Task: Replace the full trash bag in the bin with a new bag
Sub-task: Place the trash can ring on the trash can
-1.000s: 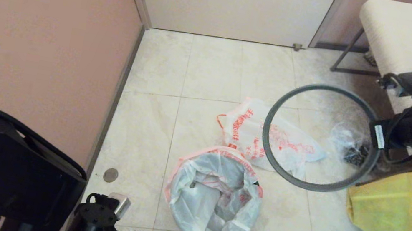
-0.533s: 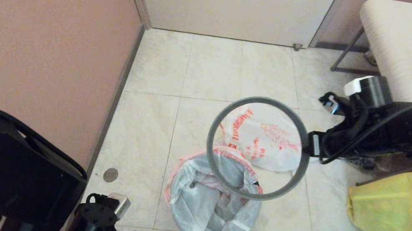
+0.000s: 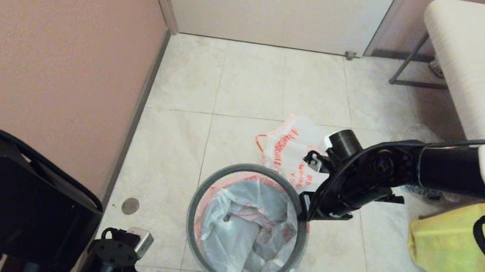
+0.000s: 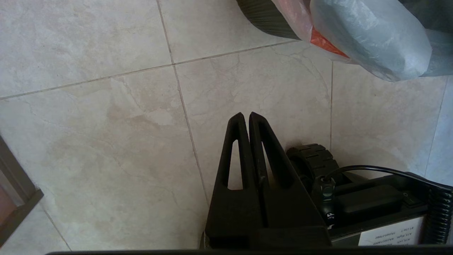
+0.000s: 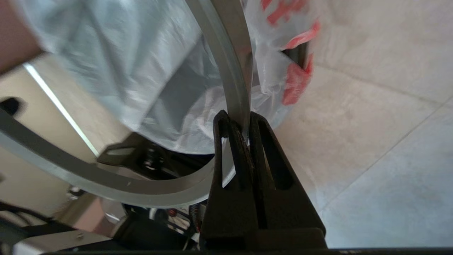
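The new bag (image 3: 251, 227), milky white with a pink-orange edge, lines the bin and folds over its mouth. Only a strip of the bin's black wall (image 4: 265, 17) shows under the bag (image 4: 368, 39). The thin grey hoop (image 3: 192, 209) is held just above the bagged mouth. My right gripper (image 3: 304, 209) is shut on the hoop's right side. In the right wrist view its fingers (image 5: 238, 115) pinch the grey band (image 5: 233, 63). The full trash bag (image 3: 288, 146), white with red-orange print, lies on the floor just behind the bin. My left gripper (image 4: 246, 114) is shut and empty, parked low near the floor.
A yellow tote (image 3: 461, 254) stands to the right of the bin. A cream bench (image 3: 480, 58) fills the far right. The pink wall (image 3: 39, 45) closes off the left, with a door behind. A round floor cap (image 3: 130, 206) sits by the wall.
My right arm has carried the hoop from beside the bench leftward and toward me, and is now lowering it toward the bagged mouth of the bin. The left arm has not moved.
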{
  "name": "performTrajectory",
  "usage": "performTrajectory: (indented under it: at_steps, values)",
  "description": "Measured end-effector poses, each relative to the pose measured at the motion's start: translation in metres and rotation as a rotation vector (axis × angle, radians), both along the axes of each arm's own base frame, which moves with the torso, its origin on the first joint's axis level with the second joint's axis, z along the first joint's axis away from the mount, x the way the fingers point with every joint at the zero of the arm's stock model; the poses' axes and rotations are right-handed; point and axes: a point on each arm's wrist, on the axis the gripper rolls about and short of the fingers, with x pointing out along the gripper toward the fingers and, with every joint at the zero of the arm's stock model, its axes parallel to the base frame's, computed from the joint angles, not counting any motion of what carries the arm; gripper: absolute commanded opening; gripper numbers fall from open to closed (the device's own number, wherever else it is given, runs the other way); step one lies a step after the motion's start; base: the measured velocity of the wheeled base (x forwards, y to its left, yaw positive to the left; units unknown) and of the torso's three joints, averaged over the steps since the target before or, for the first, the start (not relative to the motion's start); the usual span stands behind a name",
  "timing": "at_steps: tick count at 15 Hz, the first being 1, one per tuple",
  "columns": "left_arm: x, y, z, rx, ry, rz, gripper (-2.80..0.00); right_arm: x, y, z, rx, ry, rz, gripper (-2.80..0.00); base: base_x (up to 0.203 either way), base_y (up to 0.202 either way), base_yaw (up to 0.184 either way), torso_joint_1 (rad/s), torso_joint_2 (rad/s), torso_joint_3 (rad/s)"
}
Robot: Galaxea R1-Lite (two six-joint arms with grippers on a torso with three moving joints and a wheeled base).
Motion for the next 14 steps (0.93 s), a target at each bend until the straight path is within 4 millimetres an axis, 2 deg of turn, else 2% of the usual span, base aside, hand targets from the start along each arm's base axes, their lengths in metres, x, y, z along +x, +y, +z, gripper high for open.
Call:
performTrajectory:
  at_steps: [4,7,10,14]
  values:
    - [0.0,0.0,0.0,0.001,0.0,0.001,-2.8,0.018,0.009,-0.032,-0.096,-0.064,-0.027,-2.8,0.0,0.0,0.0,0.0,0.0,0.0]
    - [0.0,0.001,0.0,0.001,0.0,0.004,-2.8,0.024,0.011,-0.048,-0.145,-0.08,-0.015,-2.8,0.0,0.0,0.0,0.0,0.0,0.0]
    - [0.0,0.001,0.0,0.001,0.0,0.004,-2.8,0.027,0.013,-0.052,-0.191,-0.128,-0.048,-2.8,0.0,0.0,0.0,0.0,0.0,0.0]
    - [0.0,0.0,0.0,0.0,-0.001,0.003,-2.8,0.008,0.024,-0.04,-0.231,-0.157,-0.041,-2.8,0.0,0.0,0.0,0.0,0.0,0.0]
